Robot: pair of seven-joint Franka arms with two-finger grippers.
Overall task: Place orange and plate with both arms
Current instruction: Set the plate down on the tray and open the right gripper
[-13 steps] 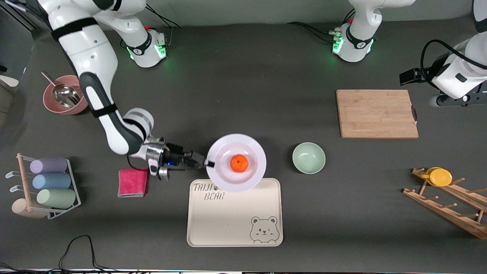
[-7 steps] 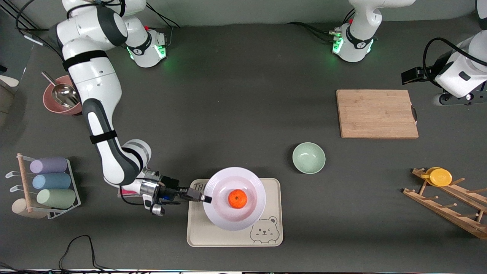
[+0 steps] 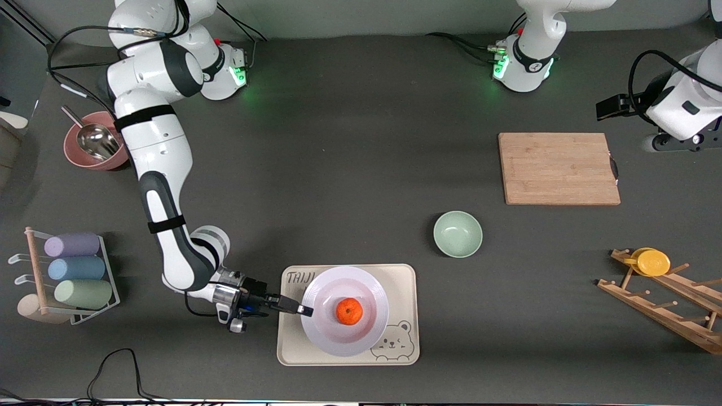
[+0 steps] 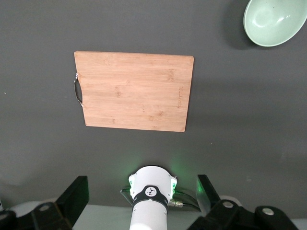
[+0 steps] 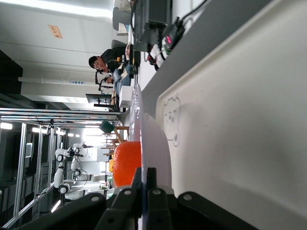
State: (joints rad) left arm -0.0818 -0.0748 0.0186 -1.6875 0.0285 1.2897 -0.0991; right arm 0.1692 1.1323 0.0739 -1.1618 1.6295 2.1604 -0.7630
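Gripping the plate [image 3: 345, 310] rim, right pincer [image 3: 305, 310] holds it w/ orange [image 3: 349, 311] over bear tray [image 3: 401, 282]; left pincer open.

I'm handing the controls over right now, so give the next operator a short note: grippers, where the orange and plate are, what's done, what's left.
Right gripper: shut on the rim of the plate, holding it over the bear tray.
Left gripper: open, up over the table by the cutting board, waiting.
Orange: sitting in the middle of the plate.
Done: orange is on the plate, plate brought over the tray.
Left: set the plate down on the tray, if it is not already resting, then let go and pull the right arm away.
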